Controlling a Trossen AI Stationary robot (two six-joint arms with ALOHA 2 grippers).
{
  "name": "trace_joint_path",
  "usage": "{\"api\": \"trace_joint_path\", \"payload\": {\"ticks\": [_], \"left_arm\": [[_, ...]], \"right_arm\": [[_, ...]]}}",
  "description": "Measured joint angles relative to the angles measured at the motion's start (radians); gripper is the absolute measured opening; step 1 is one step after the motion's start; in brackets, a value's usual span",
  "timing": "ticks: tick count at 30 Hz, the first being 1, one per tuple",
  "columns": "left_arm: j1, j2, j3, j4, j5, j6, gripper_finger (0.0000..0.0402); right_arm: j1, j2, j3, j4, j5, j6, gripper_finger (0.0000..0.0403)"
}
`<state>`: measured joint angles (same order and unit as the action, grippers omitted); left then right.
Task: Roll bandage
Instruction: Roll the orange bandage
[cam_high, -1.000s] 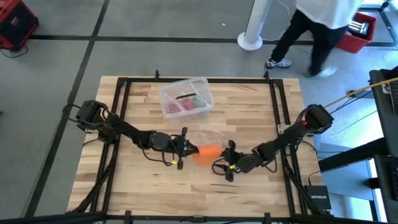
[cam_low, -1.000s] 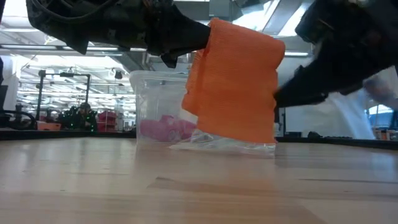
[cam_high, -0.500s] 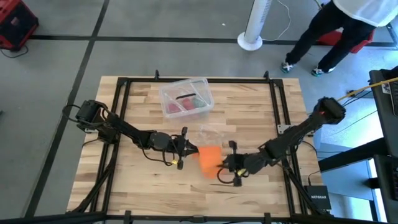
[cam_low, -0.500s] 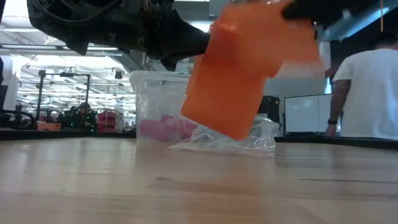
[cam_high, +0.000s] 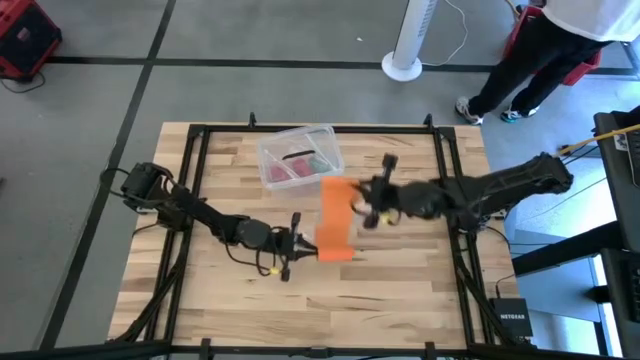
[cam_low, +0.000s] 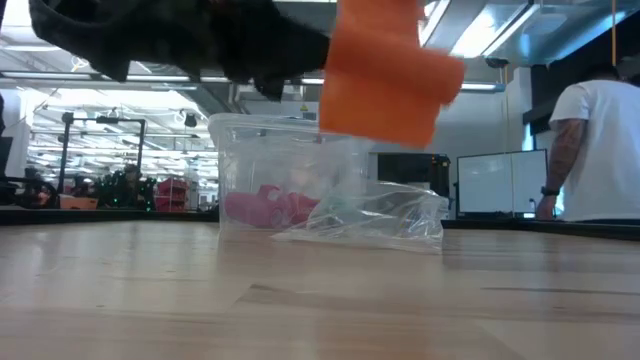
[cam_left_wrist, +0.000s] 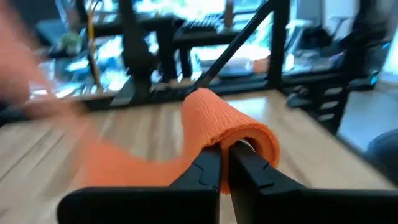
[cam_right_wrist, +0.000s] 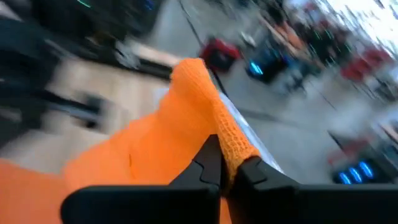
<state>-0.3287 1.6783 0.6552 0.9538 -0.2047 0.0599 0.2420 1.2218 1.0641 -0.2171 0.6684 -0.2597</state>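
Note:
The bandage (cam_high: 335, 222) is a bright orange strip held above the table's middle, running from near to far between my two grippers. My left gripper (cam_high: 306, 246) is shut on its near end, which curls into a loop (cam_left_wrist: 231, 127). My right gripper (cam_high: 358, 204) is shut on its far end. In the low view the bandage (cam_low: 385, 62) hangs clear of the wood, in front of the box. My left gripper pinches the curled near end of the bandage (cam_left_wrist: 211, 142) between its two fingers; the fabric loops over the fingertips (cam_left_wrist: 244, 163). The fingers come level from the table's left. The end is lifted clear of the table. My right gripper pinches the far end of the bandage at its edge (cam_right_wrist: 229, 148) between its two fingers (cam_right_wrist: 210, 163). It comes from the table's right, roughly level. The strip runs away from the fingers toward my left gripper, off the table.
A clear plastic box (cam_high: 298, 156) with red and green contents stands at the far middle. A crumpled clear wrapper (cam_low: 385, 215) lies in front of it. Black rails (cam_high: 195, 190) frame the tabletop. A person (cam_high: 545, 45) stands beyond the far right corner.
My right gripper has shut on the bandage's hanging end near the table's middle, then swung up and toward the far edge with it. The bandage, bunched and hanging below my left gripper before, is now drawn out into a long strip, lifted higher over the table.

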Motion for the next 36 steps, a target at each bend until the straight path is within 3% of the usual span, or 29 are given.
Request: {"api": "trace_joint_path", "payload": {"ticks": [4,7,9,12,17,22,27,29,33,36], "left_arm": [[-0.055,-0.037,0.044,0.015,0.005,0.039,0.0004],[-0.072,-0.079,0.075,-0.028,0.005,0.082,0.0004],[-0.068,-0.105,0.092,-0.081,0.003,0.094,0.0004],[-0.050,-0.142,0.116,-0.168,-0.001,0.099,0.0004],[-0.001,-0.200,0.164,-0.281,-0.001,0.080,0.0004],[0.026,-0.246,0.197,-0.323,-0.001,0.133,0.0004],[0.065,-0.286,0.208,-0.311,0.008,0.152,0.0004],[0.077,-0.285,0.208,-0.316,0.037,0.129,0.0004],[0.081,-0.284,0.208,-0.368,0.051,0.099,0.0004],[0.080,-0.283,0.208,-0.340,0.046,0.108,0.0004]], "right_arm": [[-0.139,0.019,-0.037,-0.066,-0.051,0.124,0.0010],[-0.227,0.040,-0.067,-0.092,-0.243,0.237,0.0031],[-0.265,0.056,-0.073,-0.105,-0.364,0.296,0.0064],[-0.284,0.059,-0.060,-0.132,-0.455,0.305,0.0132],[-0.282,0.019,0.086,-0.329,-0.503,0.281,0.0246],[-0.281,-0.013,0.231,-0.595,-0.496,0.277,0.0318],[-0.282,-0.095,0.220,-0.631,-0.438,0.285,0.0341],[-0.282,-0.100,0.189,-0.644,-0.427,0.359,0.0341],[-0.295,-0.090,0.147,-0.678,-0.750,0.470,0.0336],[-0.256,-0.093,0.100,-0.666,-0.795,0.498,0.0333]]}}
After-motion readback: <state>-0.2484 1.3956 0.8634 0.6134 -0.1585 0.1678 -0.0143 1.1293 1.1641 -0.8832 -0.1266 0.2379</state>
